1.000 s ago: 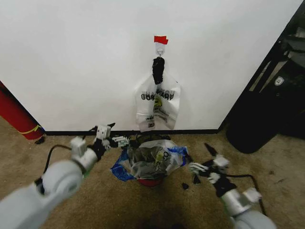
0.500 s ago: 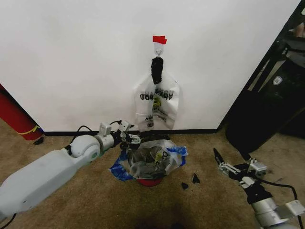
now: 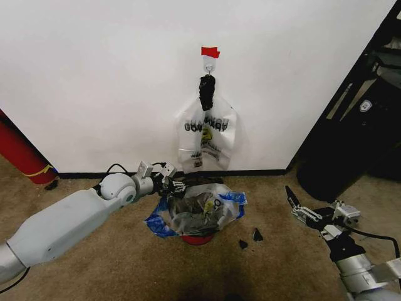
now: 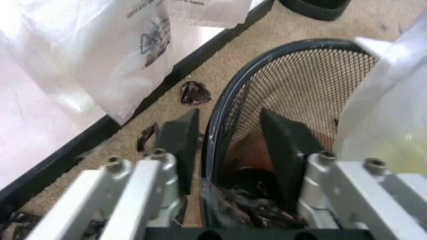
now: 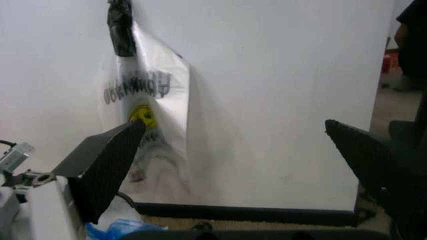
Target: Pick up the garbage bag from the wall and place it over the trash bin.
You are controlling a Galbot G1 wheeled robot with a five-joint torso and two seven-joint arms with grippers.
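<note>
The garbage bag (image 3: 203,210), see-through with blue patches and a yellow smiley, is draped over the trash bin (image 3: 197,239), whose red bottom rim shows beneath it. My left gripper (image 3: 174,185) is at the bin's rear left edge. In the left wrist view it (image 4: 230,115) is open, one finger outside the black mesh bin (image 4: 300,85) and one inside, with the bag's film (image 4: 393,95) beside it. My right gripper (image 3: 316,207) hovers open over the carpet, to the right of the bin and apart from it. In the right wrist view, that gripper (image 5: 233,125) faces the wall (image 3: 94,75).
Whitish printed bags (image 3: 207,135) tied with black hang from a hook (image 3: 210,64) under red tape (image 3: 210,52). A red cylinder (image 3: 19,150) leans at the left. A tall black object (image 3: 338,157) stands at the right. Black scraps (image 3: 250,238) lie on the carpet.
My left arm has reached forward until its gripper is at the bin's rim. My right arm has drawn back to the right, away from the bin.
</note>
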